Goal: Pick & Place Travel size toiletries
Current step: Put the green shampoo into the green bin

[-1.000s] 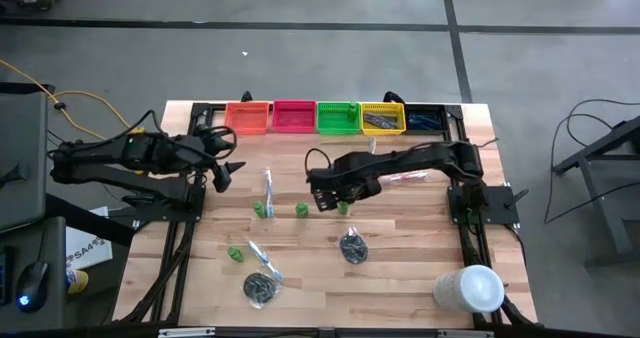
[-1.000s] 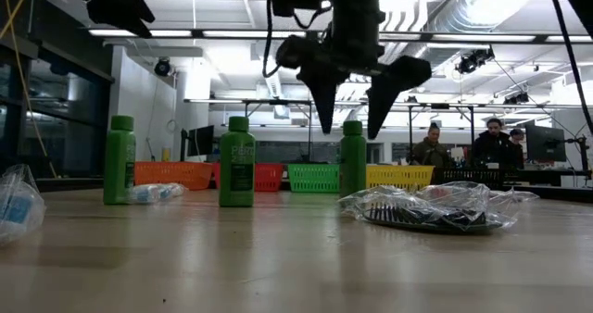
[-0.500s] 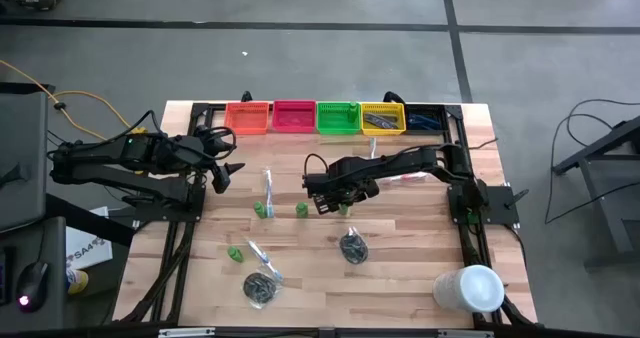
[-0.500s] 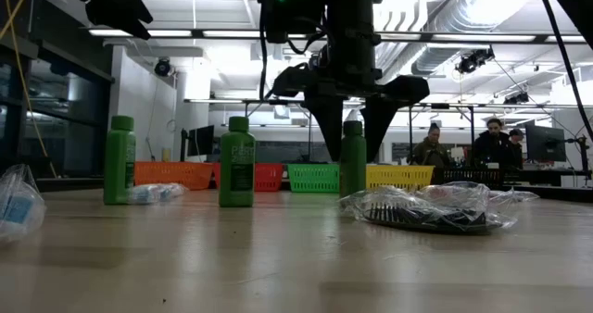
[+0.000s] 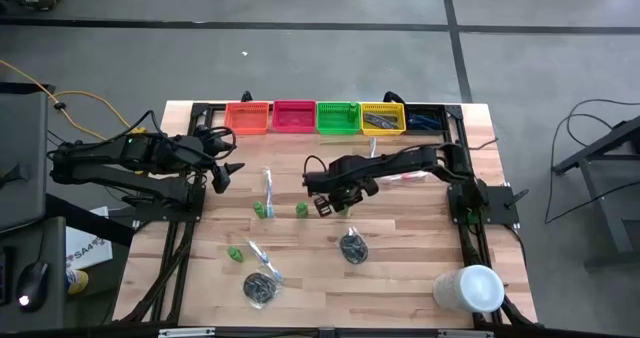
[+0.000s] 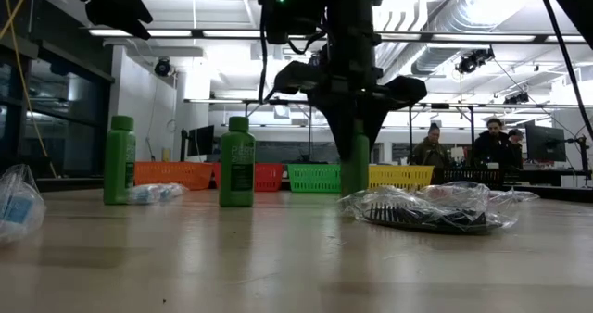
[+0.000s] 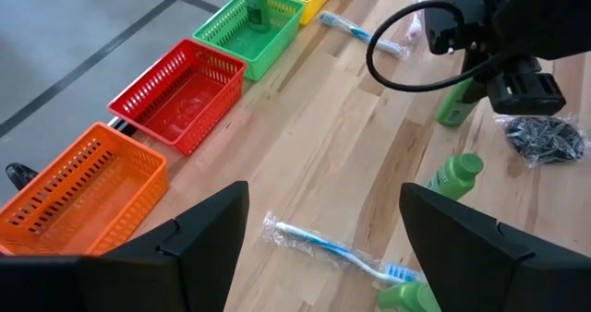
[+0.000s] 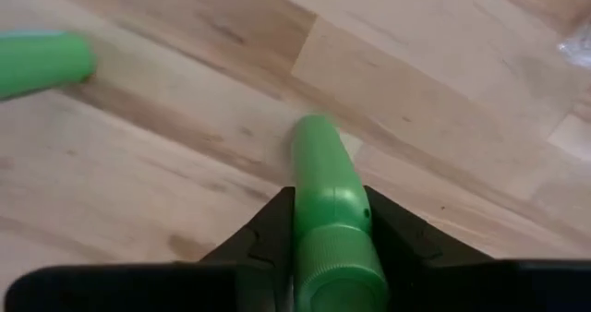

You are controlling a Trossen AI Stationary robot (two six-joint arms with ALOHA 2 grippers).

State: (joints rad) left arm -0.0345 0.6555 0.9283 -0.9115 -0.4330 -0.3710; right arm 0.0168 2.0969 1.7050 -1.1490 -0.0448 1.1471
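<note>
A stubby green bottle (image 6: pixel 354 176) stands upright on its base at the table's middle, with my right gripper (image 5: pixel 338 205) shut on it from above. Two more green bottles (image 5: pixel 262 210) (image 5: pixel 301 210) stand to its left, and a third (image 5: pixel 235 253) is nearer the front. Wrapped toothbrushes (image 5: pixel 268 186) (image 5: pixel 262 258), dark round bundles (image 5: pixel 352 246) (image 5: pixel 261 288) and a wrapped comb (image 6: pixel 426 213) lie about. My left gripper (image 7: pixel 323 247) hovers open over the table's left side, holding nothing. My right gripper pinches the bottle's upper body (image 8: pixel 329 210), just under the cap, between its two fingers (image 8: pixel 270 231). The fingers point down along the bottle from above. The bottle stays upright with its base on the table.
Along the far edge stand orange (image 5: pixel 249 117), red (image 5: pixel 294 116), green (image 5: pixel 338 117), yellow (image 5: pixel 383 118) and black (image 5: pixel 425 118) bins; the green one holds a bottle (image 7: pixel 254 3). A large white cylinder (image 5: pixel 470 288) sits at the near right corner. People sit beyond the table.
My right gripper has sunk from above the bottle until its fingers stood on either side of the bottle's top, then shut on it. The bottle has kept its place, upright on the table.
</note>
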